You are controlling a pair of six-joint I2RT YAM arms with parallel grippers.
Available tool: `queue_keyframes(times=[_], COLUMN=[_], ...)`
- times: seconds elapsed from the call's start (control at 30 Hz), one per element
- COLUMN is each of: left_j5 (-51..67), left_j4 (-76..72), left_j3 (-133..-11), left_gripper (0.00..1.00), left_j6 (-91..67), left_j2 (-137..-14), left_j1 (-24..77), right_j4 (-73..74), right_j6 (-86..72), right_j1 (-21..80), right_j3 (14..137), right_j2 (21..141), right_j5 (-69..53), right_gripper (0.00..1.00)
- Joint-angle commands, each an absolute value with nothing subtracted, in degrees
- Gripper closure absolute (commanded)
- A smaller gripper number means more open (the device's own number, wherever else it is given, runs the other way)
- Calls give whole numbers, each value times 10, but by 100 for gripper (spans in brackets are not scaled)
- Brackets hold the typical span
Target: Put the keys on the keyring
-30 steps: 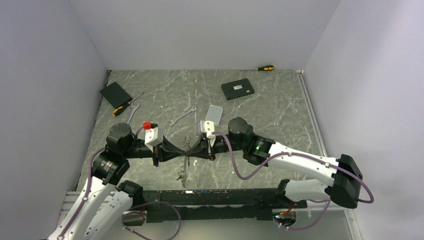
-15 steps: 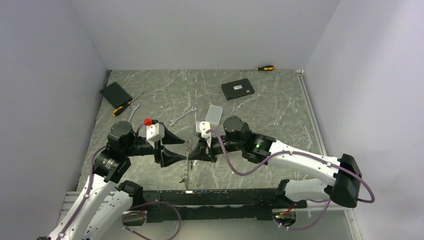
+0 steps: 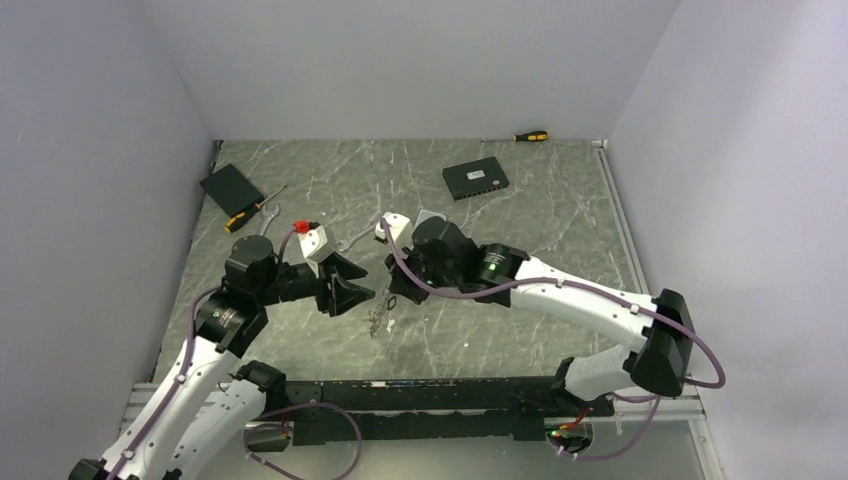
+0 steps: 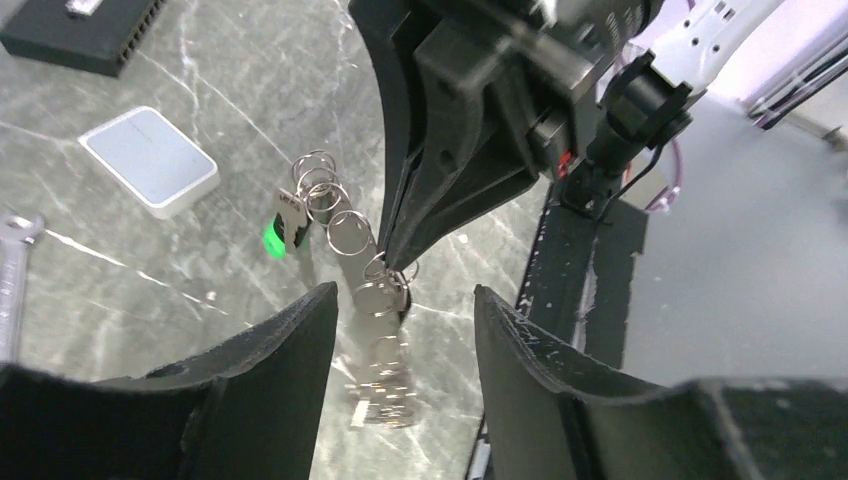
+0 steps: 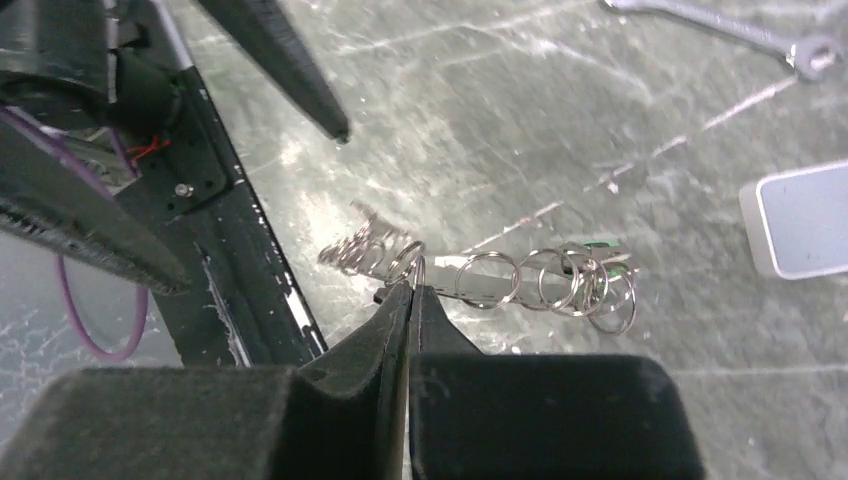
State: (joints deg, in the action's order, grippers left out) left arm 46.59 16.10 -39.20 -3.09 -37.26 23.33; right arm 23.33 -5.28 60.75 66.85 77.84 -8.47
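Left arm has let go and moved a bit toward the far side since a second ago, when both tools were pinched together mid-table, and the right arm has carried the whole string a bit toward the far side. So now the left gripper (image 4: pixel 405 295) is spread wide with nothing in it, its two fingers (image 4: pixel 270 360) either side of the dangling bunch but not touching it. The right gripper (image 5: pixel 410 292) is clenched tight on the keyring (image 5: pixel 500 280), which from my feeds is really a chain of linked rings, pinched at a ring close to the keys (image 5: pixel 358 250). A green tag (image 4: pixel 272 240) hangs further up the chain. Can't tell from any view if the bunch is brushing the table (image 3: pixel 540 220) or hanging just clear. For room: the white box (image 4: pixel 150 160) and wrench (image 3: pixel 362 235) sit just on the far side of the tools, the black frame rail (image 3: pixel 420 390) runs along the near edge, and there's open marble to the right of the right arm.
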Motion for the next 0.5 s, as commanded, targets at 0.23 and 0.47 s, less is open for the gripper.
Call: queue_keyframes(times=[0.23,0.47], left_j5=[401,356], left_j4=[124,110], left_j3=[-350,-347], left_gripper=[44,56], left_j6=[-140,-186], left_j2=[-349,-375], left_j1=[262,306], right_j4=[403,450], right_j6=[-176,-202], right_j1=[556,485], right_j3=[766,808], right_j2=[844,889], right_j5=[-64,-170], right_gripper=[100,100])
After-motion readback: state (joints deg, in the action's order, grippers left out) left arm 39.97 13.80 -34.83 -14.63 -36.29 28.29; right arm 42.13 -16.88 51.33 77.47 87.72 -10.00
